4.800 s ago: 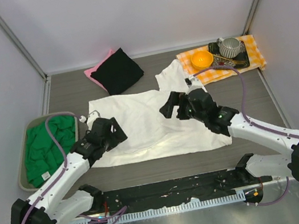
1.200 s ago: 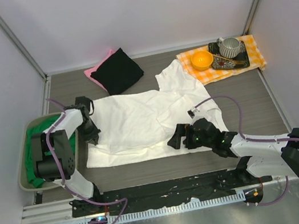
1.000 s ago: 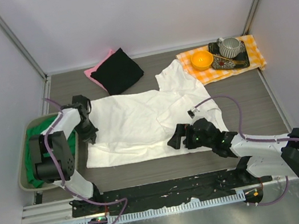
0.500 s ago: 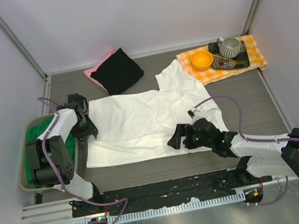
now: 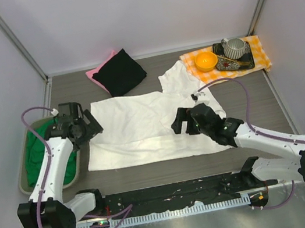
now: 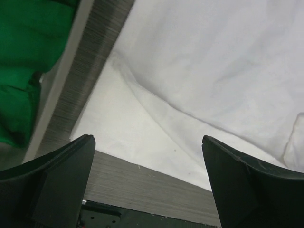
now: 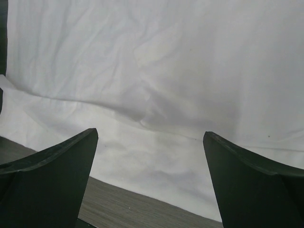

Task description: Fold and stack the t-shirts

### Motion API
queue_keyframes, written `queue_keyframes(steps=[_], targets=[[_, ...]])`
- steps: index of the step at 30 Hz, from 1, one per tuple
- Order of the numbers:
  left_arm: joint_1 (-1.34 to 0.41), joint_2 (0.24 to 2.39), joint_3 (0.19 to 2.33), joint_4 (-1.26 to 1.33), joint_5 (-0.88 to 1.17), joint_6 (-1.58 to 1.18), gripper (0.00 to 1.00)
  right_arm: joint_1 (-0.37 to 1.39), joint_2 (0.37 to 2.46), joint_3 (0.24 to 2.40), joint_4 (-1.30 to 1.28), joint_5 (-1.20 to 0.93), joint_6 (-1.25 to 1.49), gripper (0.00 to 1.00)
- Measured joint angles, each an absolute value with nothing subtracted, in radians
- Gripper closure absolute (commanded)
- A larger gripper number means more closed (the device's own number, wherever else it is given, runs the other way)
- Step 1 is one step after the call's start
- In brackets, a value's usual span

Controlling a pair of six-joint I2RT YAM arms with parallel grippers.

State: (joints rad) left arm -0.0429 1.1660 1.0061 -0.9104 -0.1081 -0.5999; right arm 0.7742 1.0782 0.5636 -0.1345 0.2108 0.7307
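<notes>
Two arms of same build: white link shells, black rounded joint housings. Left arm (image 5: 53,170): purple cable (image 5: 25,116) runs outside along it, in loose loop. Right arm (image 5: 269,140): second purple cable (image 5: 246,97), same kind. Left gripper (image 5: 89,128) and right gripper (image 5: 179,122): black, blocky. Fingers (image 6: 57,183) in wrist views: dark, matte, wedge-shaped, pointed tips. Black base plate (image 5: 172,192) joins both bases; white toothed strip (image 5: 176,212) along its near edge.

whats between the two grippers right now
Only the white tee, spread flat, lies between the left gripper and the right gripper. The top view shows it.
</notes>
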Motion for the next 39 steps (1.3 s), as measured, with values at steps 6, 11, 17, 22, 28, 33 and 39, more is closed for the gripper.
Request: queue_keyframes(steps=[6, 11, 17, 22, 28, 33, 39], targets=[[-0.167, 1.137, 0.879, -0.835, -0.047, -0.662, 0.00, 0.690, 1.119, 0.644, -0.208, 0.253, 0.725, 0.00], [-0.237, 1.199, 0.767, -0.727, -0.025, -0.710, 0.00, 0.614, 1.148, 0.606, -0.260, 0.234, 0.730, 0.00], [-0.308, 1.271, 0.688, -0.577, -0.013, -0.756, 0.00, 0.593, 1.147, 0.559, -0.291, 0.203, 0.739, 0.00], [-0.344, 1.276, 0.640, -0.506, -0.031, -0.785, 0.00, 0.593, 1.132, 0.508, -0.310, 0.180, 0.759, 0.00], [-0.374, 1.191, 0.566, -0.443, -0.078, -0.824, 0.00, 0.593, 1.121, 0.476, -0.301, 0.178, 0.781, 0.00], [-0.426, 1.114, 0.498, -0.391, -0.134, -0.874, 0.00, 0.600, 1.119, 0.469, -0.299, 0.192, 0.819, 0.00], [-0.527, 1.042, 0.437, -0.362, -0.185, -0.959, 0.00, 0.635, 1.063, 0.436, -0.296, 0.215, 0.879, 0.00]])
